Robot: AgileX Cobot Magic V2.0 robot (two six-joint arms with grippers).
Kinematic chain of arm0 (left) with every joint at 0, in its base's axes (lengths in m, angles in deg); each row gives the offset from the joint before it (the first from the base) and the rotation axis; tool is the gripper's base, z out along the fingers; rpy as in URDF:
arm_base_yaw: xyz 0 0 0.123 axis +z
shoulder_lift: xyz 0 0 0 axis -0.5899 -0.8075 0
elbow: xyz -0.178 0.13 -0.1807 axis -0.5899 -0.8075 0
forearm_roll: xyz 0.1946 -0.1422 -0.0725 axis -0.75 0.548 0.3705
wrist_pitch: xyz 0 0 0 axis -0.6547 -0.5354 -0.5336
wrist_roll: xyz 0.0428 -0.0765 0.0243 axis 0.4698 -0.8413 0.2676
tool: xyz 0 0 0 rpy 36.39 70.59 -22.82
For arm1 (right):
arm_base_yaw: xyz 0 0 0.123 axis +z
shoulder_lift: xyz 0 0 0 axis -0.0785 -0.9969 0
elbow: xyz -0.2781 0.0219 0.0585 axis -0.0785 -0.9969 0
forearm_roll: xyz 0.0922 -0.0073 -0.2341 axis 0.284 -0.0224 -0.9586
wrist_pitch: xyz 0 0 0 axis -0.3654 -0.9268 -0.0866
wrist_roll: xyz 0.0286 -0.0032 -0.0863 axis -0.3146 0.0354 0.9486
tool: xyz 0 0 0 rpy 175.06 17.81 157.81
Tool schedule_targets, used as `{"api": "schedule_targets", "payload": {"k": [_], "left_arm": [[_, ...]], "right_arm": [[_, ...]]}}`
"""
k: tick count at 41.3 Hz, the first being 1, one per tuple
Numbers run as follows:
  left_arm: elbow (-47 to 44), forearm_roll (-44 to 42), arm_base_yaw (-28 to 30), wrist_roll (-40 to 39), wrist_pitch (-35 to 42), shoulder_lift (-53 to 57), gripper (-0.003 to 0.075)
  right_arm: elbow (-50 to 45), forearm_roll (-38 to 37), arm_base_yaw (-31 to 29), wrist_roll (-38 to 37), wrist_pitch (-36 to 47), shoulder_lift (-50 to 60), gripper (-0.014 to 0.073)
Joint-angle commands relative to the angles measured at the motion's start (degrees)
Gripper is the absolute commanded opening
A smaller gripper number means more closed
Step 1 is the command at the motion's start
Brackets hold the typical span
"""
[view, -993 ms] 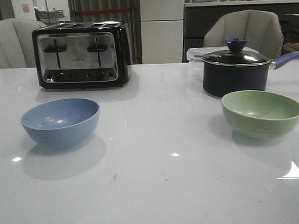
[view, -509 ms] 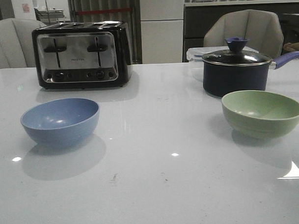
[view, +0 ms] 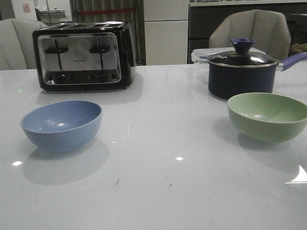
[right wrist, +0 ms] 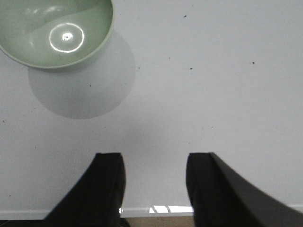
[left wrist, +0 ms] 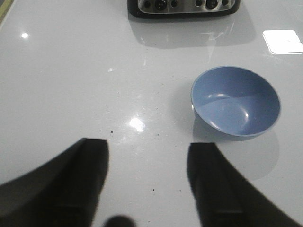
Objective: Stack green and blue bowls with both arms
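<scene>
The dusty blue bowl point(view: 62, 125) sits upright on the white table at the left; it also shows in the left wrist view point(left wrist: 235, 102). The sage green bowl point(view: 269, 116) sits upright at the right, just in front of the saucepan; it also shows in the right wrist view point(right wrist: 54, 30). My left gripper point(left wrist: 147, 144) is open and empty above the bare table, apart from the blue bowl. My right gripper point(right wrist: 154, 158) is open and empty above the table's near edge, apart from the green bowl. Neither gripper shows in the front view.
A black and chrome toaster point(view: 84, 56) stands at the back left. A dark lidded saucepan point(view: 243, 71) with a blue handle stands at the back right, a clear container behind it. Chairs stand beyond the table. The table's front edge point(right wrist: 161, 209) shows between the right fingers.
</scene>
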Motion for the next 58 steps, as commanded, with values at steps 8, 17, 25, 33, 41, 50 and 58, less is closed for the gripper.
{"api": "schedule_targets", "payload": {"k": [8,17,25,33,41,50,58], "left_arm": [[1.5,0.5,-10.8,-0.2,5.9,-0.4,0.0597],[1.5,-1.1,-16.5,-0.2,5.9,-0.4,0.058],[1.5,-1.1,-16.6,-0.2,5.9,-0.4,0.058],[1.5,-1.1,-16.6,-0.2,5.9,-0.4,0.058],[1.5,-1.1,-16.6,-0.2,5.9,-0.4,0.058],[1.5,-1.1,-16.6,-0.2,5.9,-0.4,0.058],[1.5,-1.1,-16.6,-0.2,5.9,-0.4,0.058]], "right_arm": [[5.0,2.9,-1.1,0.0,6.4,-9.5,0.0479],[12.3,9.0,-3.1,3.3,7.0,-20.8,0.0479],[19.9,18.0,-3.1,11.0,4.3,-31.8,0.0479],[27.1,20.5,-3.1,12.1,2.8,-41.8,0.0479],[33.9,20.7,-3.1,12.1,0.6,-49.7,0.0479],[37.9,20.8,-3.1,12.1,-0.8,-54.1,0.0394],[38.6,20.7,-3.1,12.1,-2.0,-55.0,0.0225]]}}
